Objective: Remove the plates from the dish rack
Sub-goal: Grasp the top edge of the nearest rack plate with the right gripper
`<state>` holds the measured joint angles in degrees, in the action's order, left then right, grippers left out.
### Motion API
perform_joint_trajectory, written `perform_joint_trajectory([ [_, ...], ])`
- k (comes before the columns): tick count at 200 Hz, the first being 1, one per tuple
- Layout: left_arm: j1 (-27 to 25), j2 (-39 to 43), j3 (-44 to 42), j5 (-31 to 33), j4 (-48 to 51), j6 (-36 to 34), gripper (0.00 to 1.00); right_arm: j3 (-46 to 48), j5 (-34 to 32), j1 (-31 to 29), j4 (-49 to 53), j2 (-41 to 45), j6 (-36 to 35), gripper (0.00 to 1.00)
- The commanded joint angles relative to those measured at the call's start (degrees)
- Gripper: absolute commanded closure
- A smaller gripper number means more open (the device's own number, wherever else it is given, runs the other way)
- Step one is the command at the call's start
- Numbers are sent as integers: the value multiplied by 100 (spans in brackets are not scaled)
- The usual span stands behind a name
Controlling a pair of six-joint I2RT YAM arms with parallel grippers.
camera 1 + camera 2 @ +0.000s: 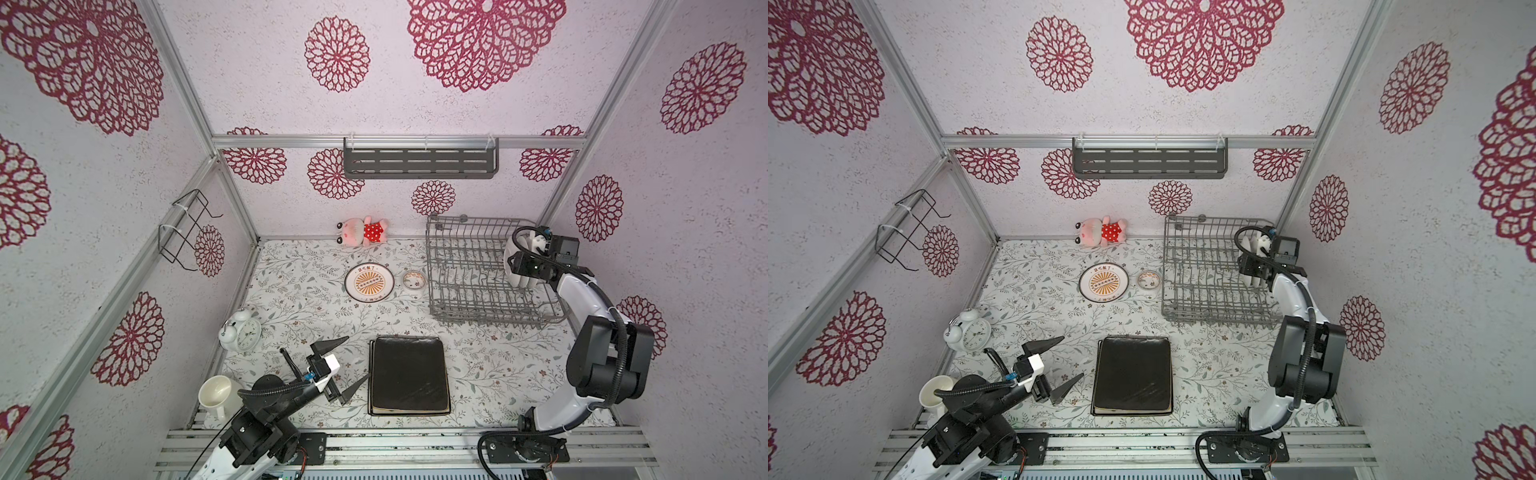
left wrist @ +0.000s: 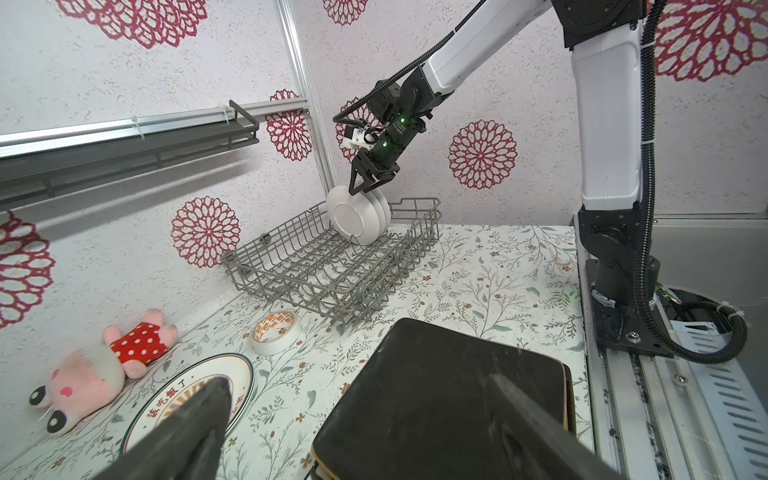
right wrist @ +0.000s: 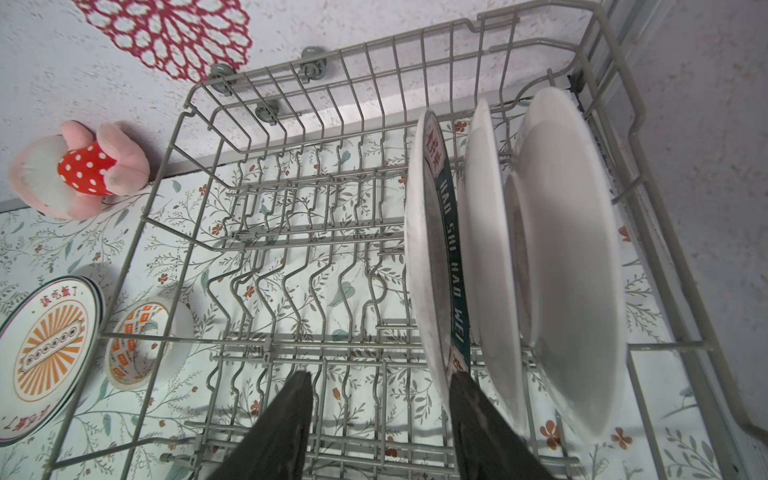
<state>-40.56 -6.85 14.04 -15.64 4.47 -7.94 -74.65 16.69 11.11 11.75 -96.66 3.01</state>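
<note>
Straddling rim of printed plate (image 3: 419, 249) in dish rack (image 1: 478, 309), R pincer (image 3: 380, 376) apart, unclamped; L pincer (image 1: 357, 357) wide apart.

The dish rack (image 1: 478, 318) stands at the back right of the table (image 1: 299, 307), with three plates (image 3: 569, 249) upright toward its right side. Just left of it lies a tape roll (image 1: 414, 279), then a round plate (image 1: 369, 282); a plush toy (image 1: 363, 231) lies behind them. A stack of square plates (image 1: 409, 376) lies in front, an alarm clock (image 1: 241, 332) and a mug (image 1: 216, 395) far left.
</note>
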Motion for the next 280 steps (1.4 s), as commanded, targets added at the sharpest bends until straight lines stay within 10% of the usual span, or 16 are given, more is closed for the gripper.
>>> perform_joint_trajectory([
  [1, 65, -63, -73, 85, -148, -89, 3, -184, -104, 53, -192, -87, -134, 44],
  [128, 91, -217, -77, 79, -175, -93, 2, -455, -122, 45, -164, -430, -442, 84],
  [280, 92, -102, -81, 37, -157, -110, 3, -897, 639, 7, 565, -32, -1233, 92],
])
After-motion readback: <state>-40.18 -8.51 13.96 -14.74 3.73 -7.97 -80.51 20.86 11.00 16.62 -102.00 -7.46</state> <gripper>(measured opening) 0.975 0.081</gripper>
